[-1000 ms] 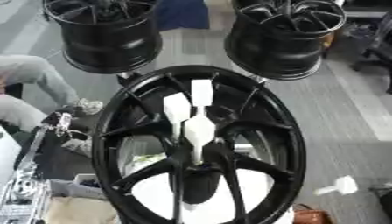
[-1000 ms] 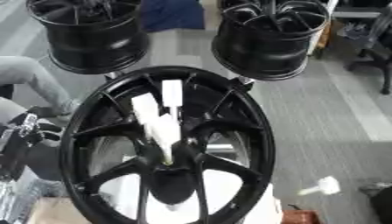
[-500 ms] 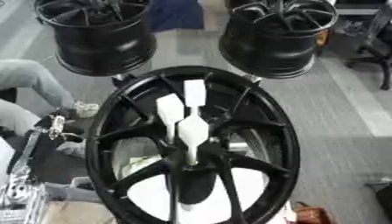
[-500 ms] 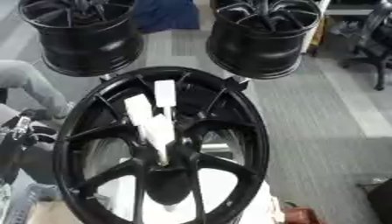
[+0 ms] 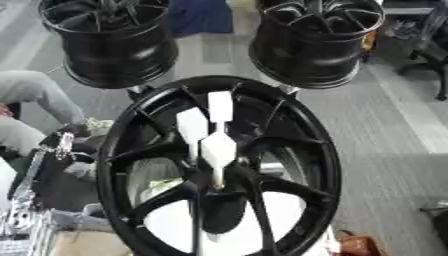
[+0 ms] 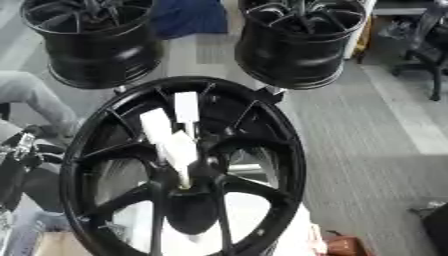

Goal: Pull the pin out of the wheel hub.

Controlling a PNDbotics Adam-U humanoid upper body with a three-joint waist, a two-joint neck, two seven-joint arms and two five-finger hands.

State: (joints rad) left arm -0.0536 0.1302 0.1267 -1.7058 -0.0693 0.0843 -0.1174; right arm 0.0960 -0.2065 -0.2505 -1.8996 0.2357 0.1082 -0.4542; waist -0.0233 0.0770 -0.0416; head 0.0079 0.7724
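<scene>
Grey floor behind; black wheel hub [image 5: 219,170] holds three white pins [image 5: 218,150] at its centre, none pulled free. Neither of my hands shows, so their fingers I cannot tell.

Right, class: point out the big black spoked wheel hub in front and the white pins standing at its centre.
big black spoked wheel hub [image 5: 325,150], left eye view, on its right rim.
white pins [image 5: 217,150], left eye view, on the nearest pin's head.

Two more black wheels [image 5: 112,42] [image 5: 317,40] stand on the grey floor [image 5: 394,130] at the back. A blue cloth [image 6: 189,17] lies between them. An office chair [image 6: 429,47] stands at the right edge.
</scene>
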